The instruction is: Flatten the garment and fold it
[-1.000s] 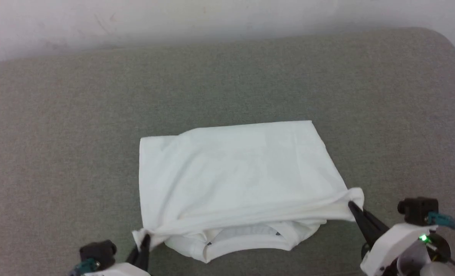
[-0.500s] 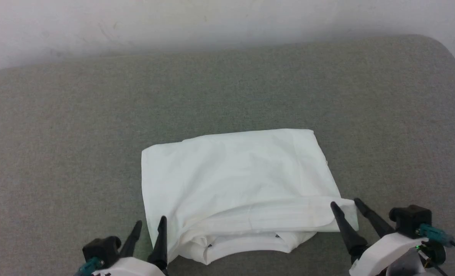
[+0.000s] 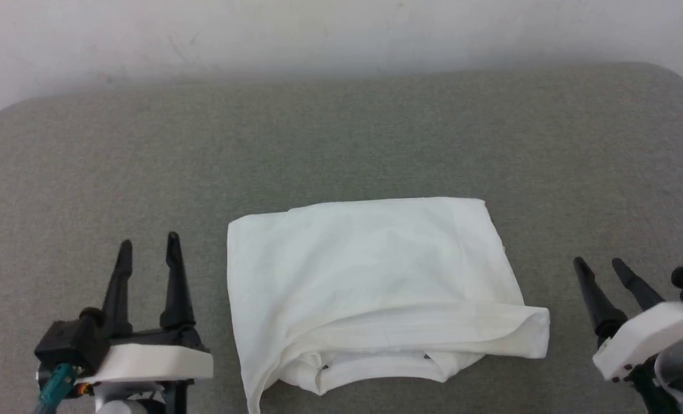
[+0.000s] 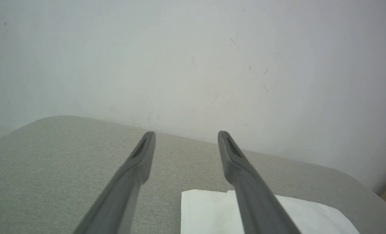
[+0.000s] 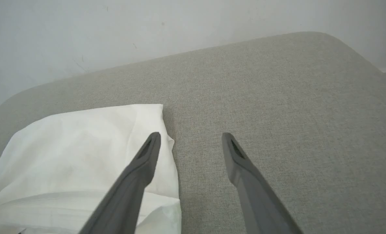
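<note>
The white garment (image 3: 370, 276) lies folded into a rough rectangle on the grey cushion (image 3: 341, 144). Its ribbed collar (image 3: 376, 368) peeks out under the near folded edge. My left gripper (image 3: 149, 244) stands open to the left of the garment, apart from it, fingers pointing away from me. My right gripper (image 3: 600, 264) is open to the right of it, also apart. The left wrist view catches a corner of the garment (image 4: 212, 211) under my left gripper (image 4: 186, 133). In the right wrist view the garment (image 5: 82, 149) lies left of my right gripper (image 5: 191, 135).
A pale wall (image 3: 341, 34) runs along the far edge of the cushion. The cushion's rounded corners (image 3: 663, 75) show at the far right and far left. Bare grey fabric (image 5: 277, 97) spreads on every side of the garment.
Both grippers opened, let go of the garment's near corners, and drew outward to its sides. The lifted near edge has dropped flat. The head camera has shifted a little.
</note>
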Robot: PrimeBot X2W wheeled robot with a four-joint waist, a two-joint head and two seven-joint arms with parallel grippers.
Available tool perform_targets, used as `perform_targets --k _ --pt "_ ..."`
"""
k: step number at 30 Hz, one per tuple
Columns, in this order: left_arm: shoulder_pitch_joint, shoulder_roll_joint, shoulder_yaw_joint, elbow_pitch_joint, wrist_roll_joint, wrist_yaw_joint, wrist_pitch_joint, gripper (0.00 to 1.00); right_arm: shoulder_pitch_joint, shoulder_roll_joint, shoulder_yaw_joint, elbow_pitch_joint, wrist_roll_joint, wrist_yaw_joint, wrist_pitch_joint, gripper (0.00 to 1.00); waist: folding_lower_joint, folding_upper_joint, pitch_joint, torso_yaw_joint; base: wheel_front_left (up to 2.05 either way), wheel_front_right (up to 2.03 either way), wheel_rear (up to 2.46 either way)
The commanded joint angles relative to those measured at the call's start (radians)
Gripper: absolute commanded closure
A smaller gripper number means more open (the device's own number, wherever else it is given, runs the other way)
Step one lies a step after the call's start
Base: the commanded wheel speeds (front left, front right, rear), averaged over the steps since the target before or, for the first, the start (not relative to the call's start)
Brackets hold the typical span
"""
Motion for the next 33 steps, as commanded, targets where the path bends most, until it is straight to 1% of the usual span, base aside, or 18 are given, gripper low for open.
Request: perform_targets --k 1,5,6,9,13,17,20,27,28,29,30,33 --pt "-0.023 -0.011 0.028 -0.009 0.030 -0.019 -0.005 0.00 -0.040 -0.011 -0.005 0.023 0.017 -0.002 0.050 0.00 0.0000 -0.0001 0.013 0.020 0.00 0.00 0.00" --pt "-0.046 -0.026 0.066 -0.017 0.094 -0.053 -0.005 0.00 -0.112 -0.051 0.005 0.116 0.054 -0.002 0.199 0.00 0.0000 -0.0001 0.035 0.046 0.00 0.00 0.00" --pt "-0.046 -0.026 0.066 -0.017 0.094 -0.053 -0.005 0.00 -0.112 -0.051 0.005 0.116 0.054 -0.002 0.199 0.00 0.0000 -0.0001 0.035 0.046 0.00 0.00 0.00" --pt "-0.055 -0.032 0.071 -0.015 0.139 -0.073 -0.005 0.00 -0.165 -0.069 0.033 0.178 0.091 -0.002 0.297 0.00 0.0000 -0.0001 0.054 0.068 0.00 0.00 0.00" --pt "-0.065 -0.047 0.068 -0.010 0.171 -0.100 -0.005 0.00 -0.232 -0.078 0.086 0.249 0.136 -0.002 0.387 0.00 0.0000 -0.0001 0.071 0.101 0.00 0.00 0.00" --pt "-0.067 -0.064 0.061 -0.008 0.186 -0.119 -0.005 0.00 -0.296 -0.077 0.126 0.321 0.167 -0.002 0.422 0.00 0.0000 -0.0001 0.085 0.124 0.00 0.00 0.00" --pt "-0.071 -0.074 0.058 -0.001 0.189 -0.130 -0.005 0.00 -0.339 -0.077 0.150 0.398 0.170 -0.002 0.442 0.00 0.0000 -0.0001 0.091 0.134 0.00 0.00 0.00" --pt "-0.082 -0.086 0.050 0.012 0.191 -0.150 -0.005 0.00 -0.389 -0.047 0.198 0.591 0.215 -0.002 0.517 0.00 0.0000 -0.0001 0.106 0.150 0.00 0.00 0.00" --pt "-0.083 -0.087 0.050 0.015 0.190 -0.151 -0.005 0.00 -0.391 -0.040 0.205 0.607 0.224 -0.002 0.525 0.41 0.0000 -0.0001 0.106 0.151 0.00 0.00 0.00" --pt "-0.084 -0.087 0.051 0.018 0.189 -0.151 -0.005 0.00 -0.393 -0.031 0.211 0.618 0.237 -0.002 0.532 0.73 0.0000 -0.0001 0.106 0.151 0.00 0.00 0.00" --pt "-0.083 -0.088 0.052 0.021 0.190 -0.152 -0.005 0.00 -0.395 -0.027 0.223 0.623 0.244 -0.002 0.532 1.00 0.0000 -0.0001 0.104 0.150 0.00 0.00 0.00" --pt "-0.075 -0.089 0.056 0.031 0.194 -0.154 -0.005 0.00 -0.400 -0.026 0.254 0.616 0.260 -0.002 0.504 1.00 0.0000 -0.0001 0.090 0.144 0.00 0.00 0.00"
